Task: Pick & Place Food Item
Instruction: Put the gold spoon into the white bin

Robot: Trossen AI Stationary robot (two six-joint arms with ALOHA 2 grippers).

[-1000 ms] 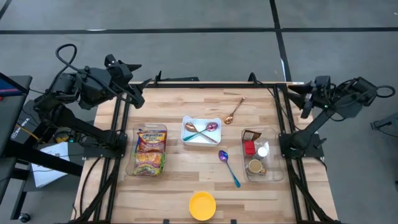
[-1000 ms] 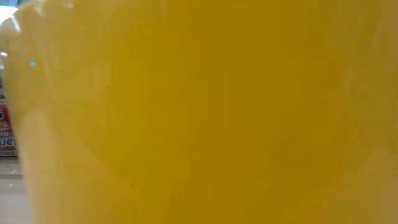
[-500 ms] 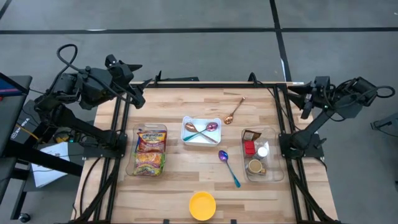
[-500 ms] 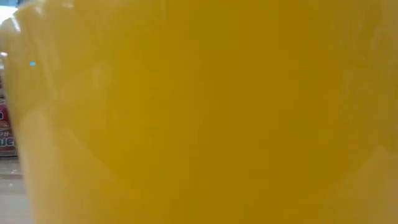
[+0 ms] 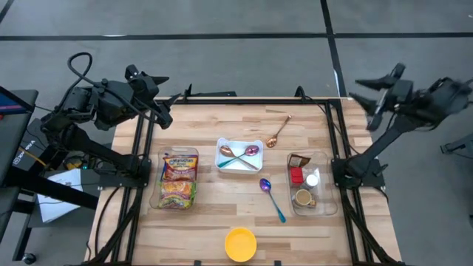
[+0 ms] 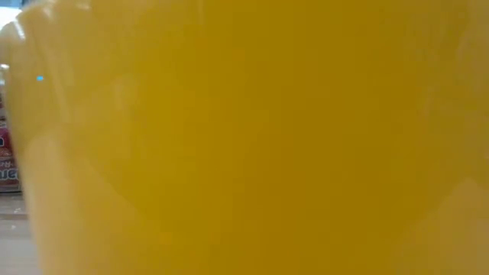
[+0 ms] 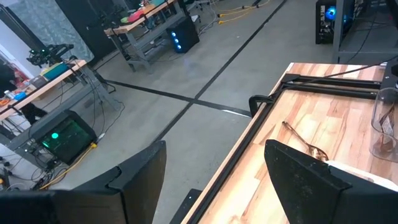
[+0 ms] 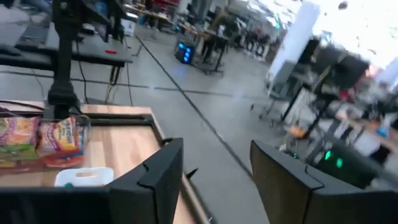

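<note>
A: Where's the food and how far along?

B: Two food packs sit in a clear tray left of the white dish, flat, untouched. Judging by that, nothing picked yet; grasp, carry and place are all left. Not clear which item is the target.

A: Grippers?

B: Left gripper hangs off the table's far left corner, well away from the dish, fingers apart and empty. Right gripper is off the far right corner, well apart from everything, fingers spread, empty.

A: Counts?

B: Two food packs. One white dish with two spoons crossed in it. One copper spoon just beyond the dish to its right, one blue-handled spoon near it on the nearer side. One clear bin right of the dish holding small items, about four; can't tell exactly what they are. One yellow bowl at the near edge, filling the low view.
</note>
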